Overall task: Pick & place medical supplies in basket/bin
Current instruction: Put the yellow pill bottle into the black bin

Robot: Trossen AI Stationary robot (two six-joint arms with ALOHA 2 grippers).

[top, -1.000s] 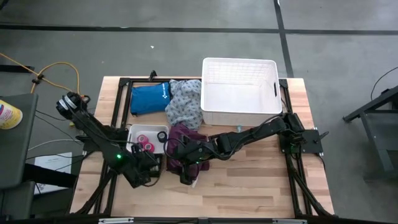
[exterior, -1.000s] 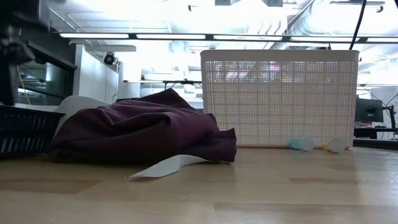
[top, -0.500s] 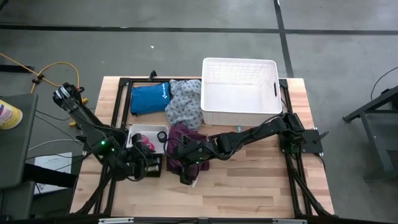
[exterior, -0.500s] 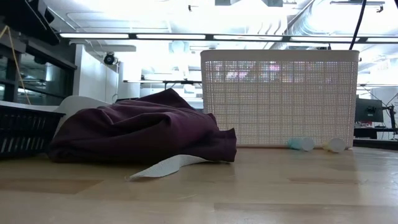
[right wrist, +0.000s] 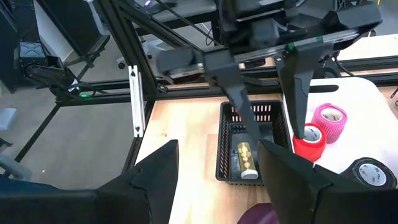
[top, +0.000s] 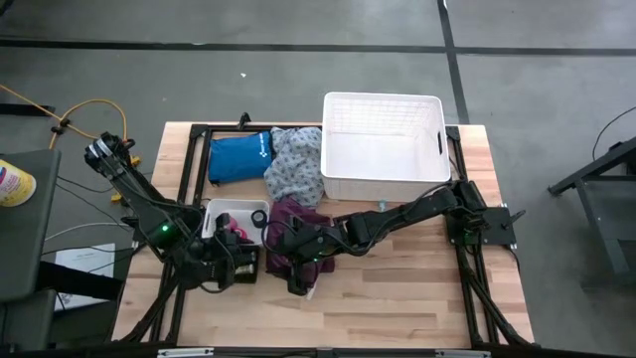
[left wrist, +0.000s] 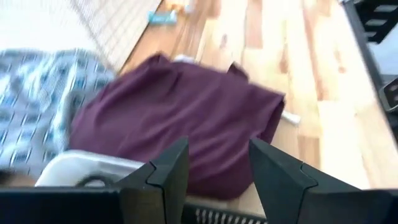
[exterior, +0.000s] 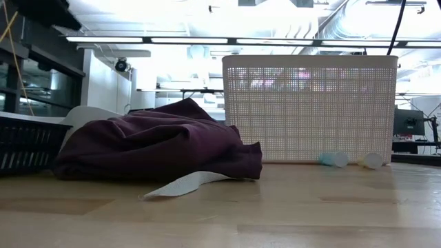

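My left gripper [top: 237,261] hangs open over the small black mesh crate [right wrist: 249,149], which holds small vials [right wrist: 245,158]. In the right wrist view one of its fingers [right wrist: 244,118] points down towards the crate, while the other [right wrist: 297,99] stands above a red roll [right wrist: 309,142]. Pink rolls [right wrist: 329,118] lie on the white tray [top: 221,211]. My right gripper [right wrist: 217,149] is open at the maroon garment's [top: 298,221] left side, facing the crate. The grey-patterned garment [top: 293,164] lies against the white lattice basket [top: 383,149]. My left gripper has both fingers well above the black crate, coming from above. Neither finger touches the crate, a vial or the red roll.
A blue pouch [top: 238,156] lies at the far left of the table. Two small vials [exterior: 334,160] rest on the wood before the basket, and a white strip [exterior: 186,184] sticks out from under the maroon garment [exterior: 158,141]. Bare wood stretches along the near and right sides.
My left arm raised its gripper, shifting it only a little sideways, and is still moving. The right arm and both garments stayed where they were.
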